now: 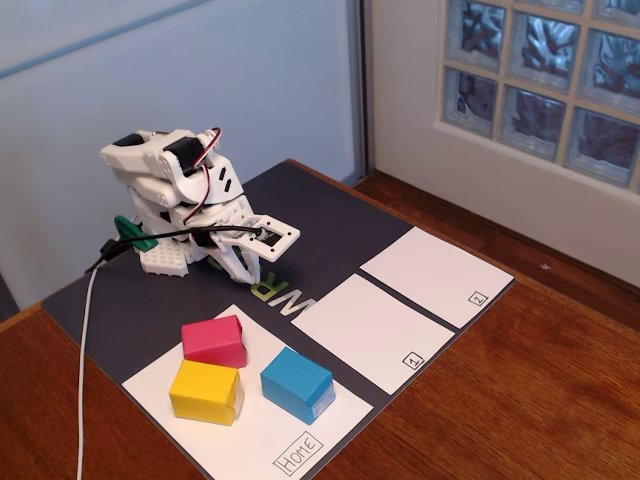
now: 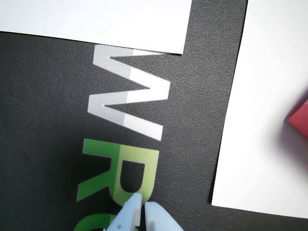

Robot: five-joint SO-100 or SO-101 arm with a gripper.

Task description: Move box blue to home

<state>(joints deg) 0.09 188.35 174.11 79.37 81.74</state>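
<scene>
The blue box (image 1: pixel 297 384) sits on the white sheet labelled "Home" (image 1: pixel 300 452) at the front of the dark mat, beside a yellow box (image 1: pixel 205 392) and a pink box (image 1: pixel 214 341). The arm is folded back at the mat's far left. My gripper (image 1: pixel 246 268) points down at the mat, well behind the boxes, shut and empty. In the wrist view the gripper (image 2: pixel 142 206) shows two pale fingertips pressed together over the green lettering, and a corner of the pink box (image 2: pixel 301 119) shows at the right edge. The blue box is out of the wrist view.
Two more white sheets lie on the mat, marked "1" (image 1: pixel 370 330) and "2" (image 1: pixel 435 273). The mat (image 1: pixel 320 215) lies on a wooden table. A white cable (image 1: pixel 85 350) runs off the front left. A wall and glass blocks stand behind.
</scene>
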